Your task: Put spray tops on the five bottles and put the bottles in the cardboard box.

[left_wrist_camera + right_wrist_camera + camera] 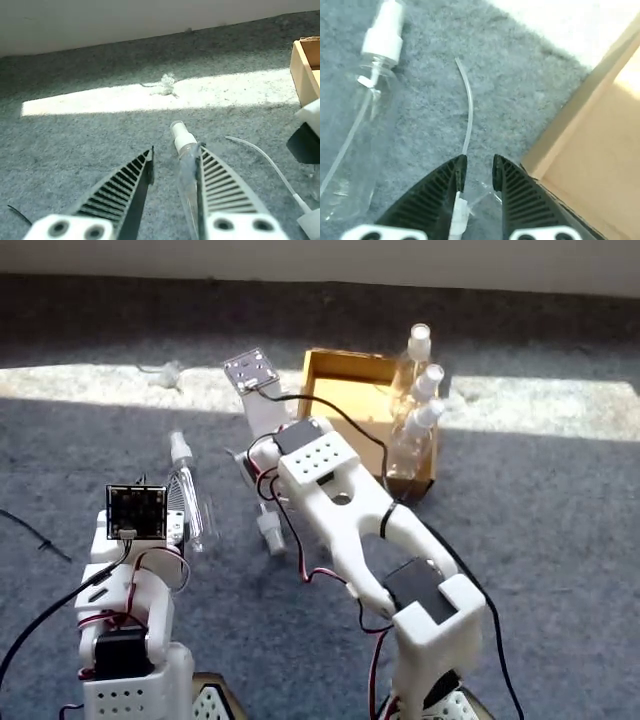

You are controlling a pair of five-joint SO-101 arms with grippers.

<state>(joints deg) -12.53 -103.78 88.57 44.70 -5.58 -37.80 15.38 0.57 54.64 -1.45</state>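
Grey carpet point(560, 540), crossed by a band of sunlight, carries the work. In the high view the right arm point(340, 510) stretches from 5 o'clock toward the centre, passing just beside the cardboard box point(345, 390) at 12 o'clock. Three capped bottles point(412, 430) stand along the box's 3 o'clock side. At 9 o'clock a fourth bottle point(187, 175), spray top fitted, lies on the carpet beside the left gripper point(175, 149). That gripper's fingers point(125, 185) are partly open, and the bottle rests lower than them. The right gripper point(478, 160) sits over a loose spray top point(460, 212) with its dip tube point(468, 105) pointing ahead; whether it has a grip cannot be told. The round bottle could roll clear before the fingers close. The slender tube could bend or miss a bottle neck. The arm could also nudge the box and topple the standing bottles.
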